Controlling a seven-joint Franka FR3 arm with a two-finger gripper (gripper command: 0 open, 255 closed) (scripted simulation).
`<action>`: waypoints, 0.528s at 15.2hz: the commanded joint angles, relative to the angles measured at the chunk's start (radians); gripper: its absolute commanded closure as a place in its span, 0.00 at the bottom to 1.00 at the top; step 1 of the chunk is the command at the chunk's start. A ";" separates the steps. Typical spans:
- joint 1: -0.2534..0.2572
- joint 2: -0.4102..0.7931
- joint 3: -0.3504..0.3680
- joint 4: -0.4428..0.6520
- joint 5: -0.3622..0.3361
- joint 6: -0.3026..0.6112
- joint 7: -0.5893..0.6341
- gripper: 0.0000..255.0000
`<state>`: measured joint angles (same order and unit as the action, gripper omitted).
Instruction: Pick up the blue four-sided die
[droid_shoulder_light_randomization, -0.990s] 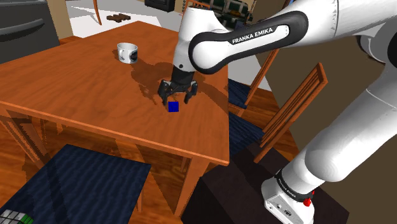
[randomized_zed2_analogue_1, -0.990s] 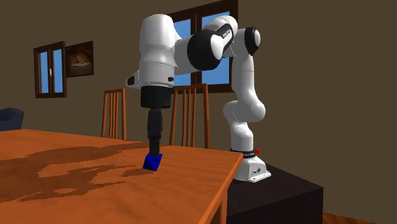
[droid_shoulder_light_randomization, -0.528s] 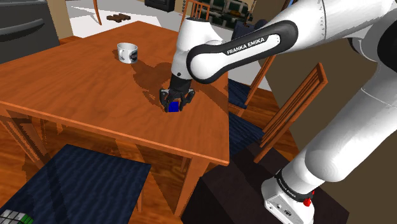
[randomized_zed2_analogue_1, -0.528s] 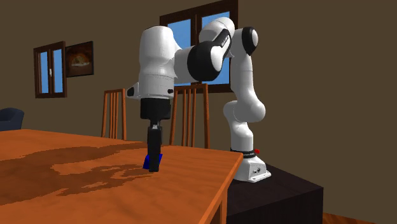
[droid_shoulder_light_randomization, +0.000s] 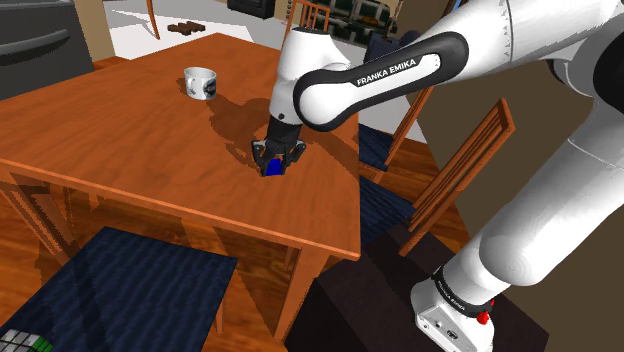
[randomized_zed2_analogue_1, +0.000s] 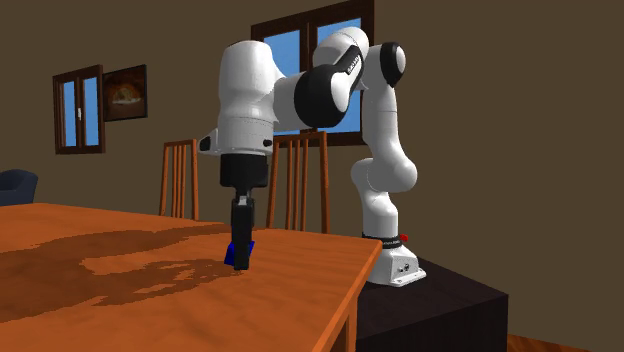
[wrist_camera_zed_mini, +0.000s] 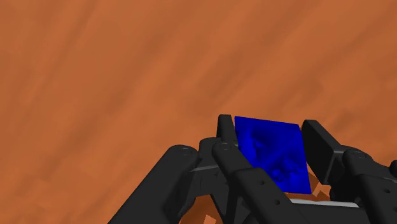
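Blue die (wrist_camera_zed_mini: 270, 156): on the table (wrist_camera_zed_mini: 127, 76), directly between the fingertips of the gripper (wrist_camera_zed_mini: 270, 125), clasped on two opposite faces, lift path judged straight up.

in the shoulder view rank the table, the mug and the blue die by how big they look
1. table
2. mug
3. blue die, clearly smallest even though the tool hides part of it
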<state>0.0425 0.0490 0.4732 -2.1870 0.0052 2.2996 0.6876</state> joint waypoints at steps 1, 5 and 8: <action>0.000 0.000 0.000 -0.002 0.002 0.000 -0.003 1.00; -0.002 -0.030 0.000 0.023 0.020 -0.052 -0.014 1.00; -0.003 -0.050 0.000 0.044 0.031 -0.091 -0.021 1.00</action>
<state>0.0401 0.0101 0.4733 -2.1456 0.0294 2.2219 0.6712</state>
